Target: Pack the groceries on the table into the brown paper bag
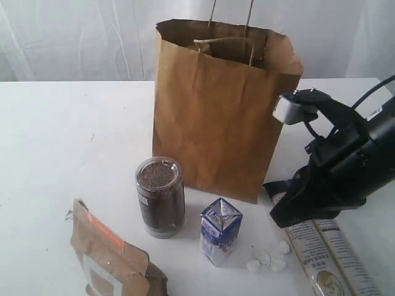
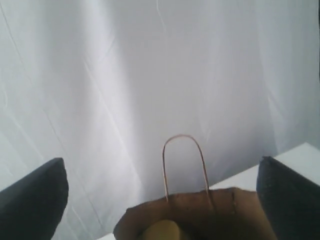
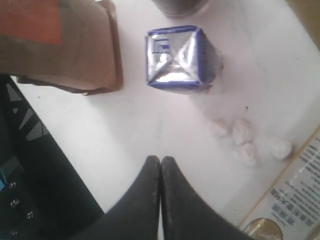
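The brown paper bag (image 1: 216,117) stands upright at mid-table with its mouth open. In the left wrist view its handle (image 2: 183,162) rises over the rim, and a round tan lid (image 2: 162,231) shows inside. In front stand the dark-filled jar (image 1: 160,196) and the blue-white carton (image 1: 220,230) (image 3: 180,57). The kraft pouch (image 1: 114,256) (image 3: 60,45) lies at the front left. The long printed packet (image 1: 333,259) (image 3: 295,200) lies at the front right. My right gripper (image 1: 281,216) (image 3: 161,161) is shut and empty, hovering between carton and packet. My left gripper (image 2: 162,200) is open above the bag, unseen in the exterior view. The tan-lidded jar is inside the bag.
Several small white lumps (image 1: 268,259) (image 3: 245,142) lie on the white table (image 1: 62,135) between the carton and the packet. A white curtain (image 1: 74,37) hangs behind the table. The right arm's black body (image 1: 352,160) reaches in from the right edge.
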